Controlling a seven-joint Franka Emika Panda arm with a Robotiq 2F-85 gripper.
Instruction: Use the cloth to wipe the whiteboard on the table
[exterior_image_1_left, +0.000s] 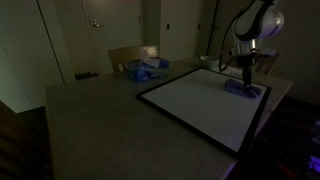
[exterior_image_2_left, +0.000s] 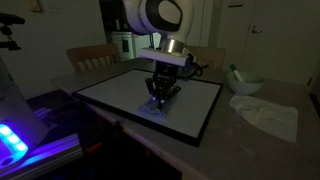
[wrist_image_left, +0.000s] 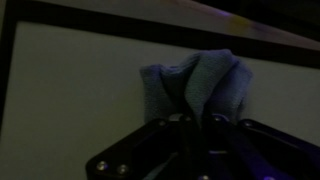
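Observation:
A white whiteboard with a black frame (exterior_image_1_left: 200, 105) lies flat on the table and shows in both exterior views (exterior_image_2_left: 120, 85). A blue cloth (wrist_image_left: 195, 82) is bunched on the board near its framed edge (wrist_image_left: 150, 32). My gripper (wrist_image_left: 190, 120) is shut on the blue cloth and presses it down on the board. In an exterior view the cloth (exterior_image_1_left: 243, 88) sits near the board's far corner under the gripper (exterior_image_1_left: 243, 76). In an exterior view the gripper (exterior_image_2_left: 160, 90) stands over the cloth (exterior_image_2_left: 155, 105) near the board's front edge.
A white crumpled cloth (exterior_image_2_left: 268, 115) lies on the table beside the board, near a white bowl (exterior_image_2_left: 245, 84). Blue items (exterior_image_1_left: 145, 68) lie by a chair (exterior_image_1_left: 130, 55) at the table's far side. More chairs (exterior_image_2_left: 90, 58) stand behind. The room is dim.

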